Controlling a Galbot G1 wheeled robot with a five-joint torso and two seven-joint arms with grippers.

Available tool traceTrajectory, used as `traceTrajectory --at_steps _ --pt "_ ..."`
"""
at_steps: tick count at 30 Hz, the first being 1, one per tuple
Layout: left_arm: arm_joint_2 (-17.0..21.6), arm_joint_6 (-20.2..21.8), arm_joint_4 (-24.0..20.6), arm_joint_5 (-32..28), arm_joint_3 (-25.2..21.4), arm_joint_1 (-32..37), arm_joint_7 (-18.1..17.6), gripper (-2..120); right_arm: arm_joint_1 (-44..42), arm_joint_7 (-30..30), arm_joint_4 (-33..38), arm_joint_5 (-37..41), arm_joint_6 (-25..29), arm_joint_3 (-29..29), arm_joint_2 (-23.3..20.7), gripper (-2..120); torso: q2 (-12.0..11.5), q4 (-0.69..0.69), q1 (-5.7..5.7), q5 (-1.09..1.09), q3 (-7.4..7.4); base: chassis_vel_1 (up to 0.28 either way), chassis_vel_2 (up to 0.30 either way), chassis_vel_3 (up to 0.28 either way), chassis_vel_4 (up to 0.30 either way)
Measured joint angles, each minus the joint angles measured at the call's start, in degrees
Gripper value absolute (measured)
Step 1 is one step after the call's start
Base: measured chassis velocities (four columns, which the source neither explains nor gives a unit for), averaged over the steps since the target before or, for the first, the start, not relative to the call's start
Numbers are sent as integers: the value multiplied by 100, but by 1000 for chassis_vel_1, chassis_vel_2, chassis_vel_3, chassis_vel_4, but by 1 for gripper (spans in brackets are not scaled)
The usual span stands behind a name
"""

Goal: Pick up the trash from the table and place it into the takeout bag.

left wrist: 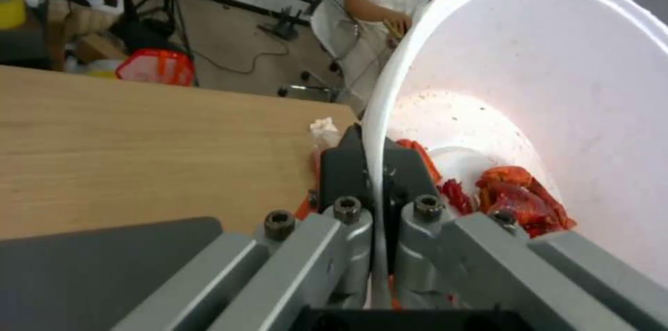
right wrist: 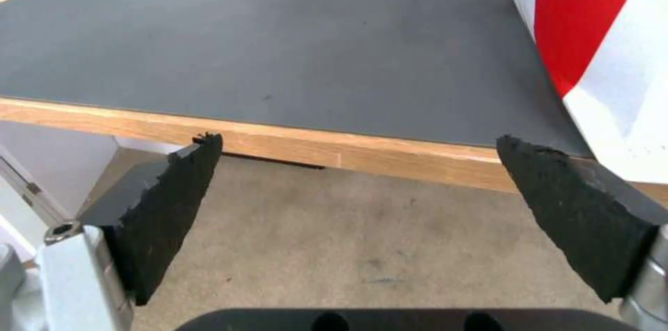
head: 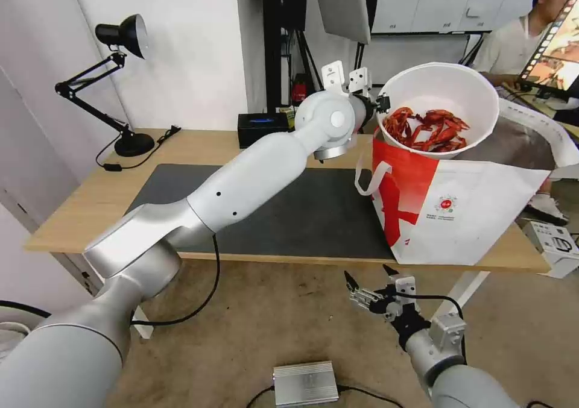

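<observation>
The left gripper [head: 379,102] pinches the thin rim of the smooth white bowl [head: 458,88], tilted with glossy red shells [head: 431,129] above the mouth of the white-and-red takeout bag [head: 458,212] at the table's [head: 78,206] front right edge. The right gripper [head: 369,280] hangs spread below that edge, rough black pads [right wrist: 174,200] apart

Big white plastic bowl [head: 443,94] of red crawfish shells [head: 429,129] is tilting over the open white-and-red takeout tote [head: 458,206], which is standing upright at the light-wood table's [head: 78,209] right front edge, partly on the dark grey mat [head: 301,215].
</observation>
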Motion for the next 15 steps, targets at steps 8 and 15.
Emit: traceTrajectory --at_steps 8,15 --pt "67 -1 -132 69 41 41 104 0 0 0 0 0 0 0 0 100 0 0 0 0 0 0 0 0 0" --pt "67 14 -229 90 84 23 172 18 0 0 0 0 0 0 0 100 0 0 0 0 0 0 0 0 0"
